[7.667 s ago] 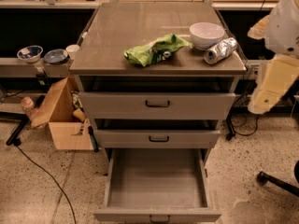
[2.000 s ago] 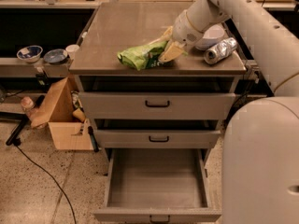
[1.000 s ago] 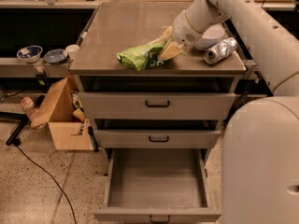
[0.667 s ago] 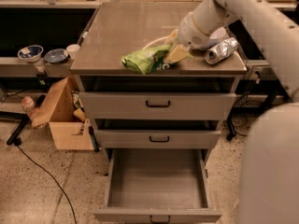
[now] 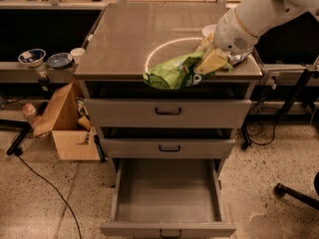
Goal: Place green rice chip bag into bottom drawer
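Note:
The green rice chip bag [image 5: 172, 72] is crumpled and hangs at the front edge of the grey cabinet top [image 5: 134, 39], lifted at its right end. My gripper [image 5: 208, 62] is shut on the bag's right end, just above the top's front right part. The bottom drawer [image 5: 167, 193] is pulled open below, its flat grey inside bare, with a small dark handle [image 5: 167, 233] on its front. The two upper drawers [image 5: 168, 113] are shut.
The white bowl [image 5: 208, 31] and the silver foil bag [image 5: 241, 58] are mostly hidden behind my arm at the back right. An open cardboard box [image 5: 67, 123] stands on the floor at the left. Bowls [image 5: 31, 57] sit on a left shelf. A chair base [image 5: 296, 193] is at the right.
My gripper has drawn the green bag forward and to the right, from the middle of the top to its front edge, and raised it a little.

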You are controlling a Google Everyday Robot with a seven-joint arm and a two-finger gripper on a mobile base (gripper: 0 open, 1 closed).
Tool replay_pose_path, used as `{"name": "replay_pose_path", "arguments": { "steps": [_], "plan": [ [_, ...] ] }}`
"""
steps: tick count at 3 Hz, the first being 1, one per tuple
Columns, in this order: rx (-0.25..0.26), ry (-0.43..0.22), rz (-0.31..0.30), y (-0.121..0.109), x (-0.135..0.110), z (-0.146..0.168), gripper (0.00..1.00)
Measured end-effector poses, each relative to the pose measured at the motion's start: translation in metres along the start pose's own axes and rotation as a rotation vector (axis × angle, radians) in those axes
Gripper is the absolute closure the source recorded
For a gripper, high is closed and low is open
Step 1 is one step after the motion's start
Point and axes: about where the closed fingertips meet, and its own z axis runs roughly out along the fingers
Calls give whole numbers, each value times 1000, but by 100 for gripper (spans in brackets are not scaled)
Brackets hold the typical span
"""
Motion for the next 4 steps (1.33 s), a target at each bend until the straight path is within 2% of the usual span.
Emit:
{"name": "replay_pose_path", "arguments": {
  "steps": [1, 2, 3, 4],
  "plan": [
    [-8, -11, 43, 26, 2, -10, 100],
    [27, 39, 74, 58, 11, -1, 100],
    [44, 83, 95, 77, 22, 16, 100],
    [86, 152, 116, 88, 31, 34, 100]
  ]
}}
